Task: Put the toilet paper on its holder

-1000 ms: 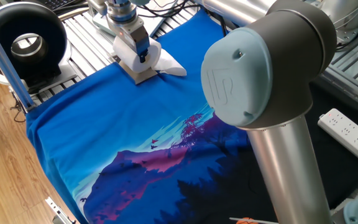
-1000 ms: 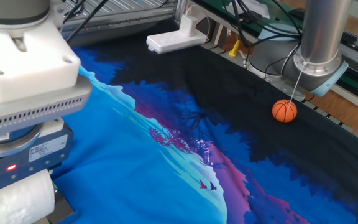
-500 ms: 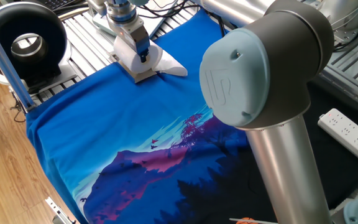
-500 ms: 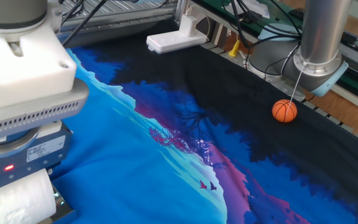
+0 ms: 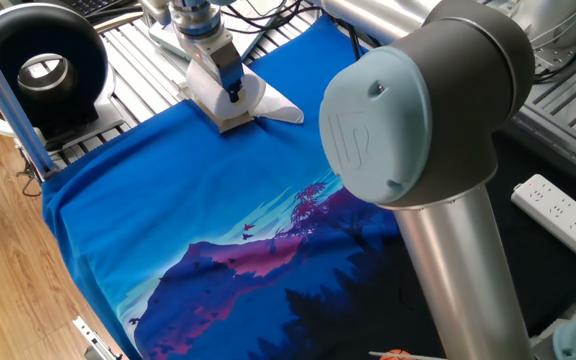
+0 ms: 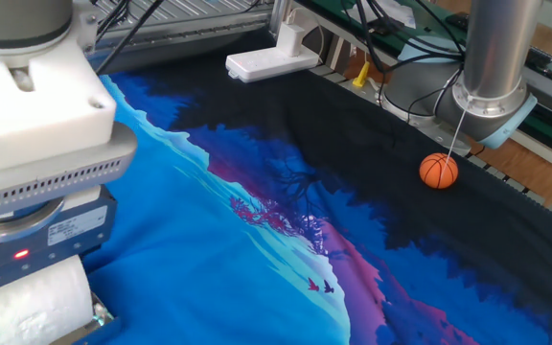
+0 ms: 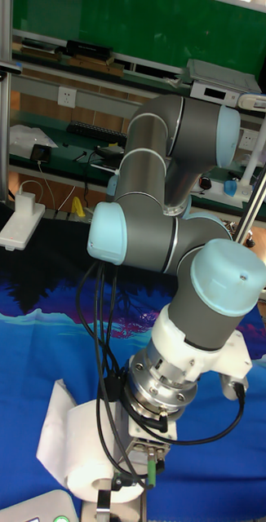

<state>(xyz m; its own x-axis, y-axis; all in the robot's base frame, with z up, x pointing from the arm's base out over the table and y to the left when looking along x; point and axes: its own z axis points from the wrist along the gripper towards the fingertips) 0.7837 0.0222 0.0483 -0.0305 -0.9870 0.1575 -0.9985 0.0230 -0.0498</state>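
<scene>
Bright, even light; soft shadows

- One fixed view looks down from high behind the arm's elbow (image 5: 418, 130), which fills its right side close to the lens; the gripper (image 5: 230, 92) sits far off at the cloth's (image 5: 168, 220) top edge.
- The other fixed view sits low just beside the wrist, facing across the cloth (image 6: 257, 240) toward the arm's base column (image 6: 492, 57) and an orange ball (image 6: 438, 171).
- The tall fixed view faces the arm (image 7: 174, 212) head-on from near the roll's end, with shelves behind.
- All three share the cloth, the arm and the toilet paper (image 7: 84, 457).
</scene>
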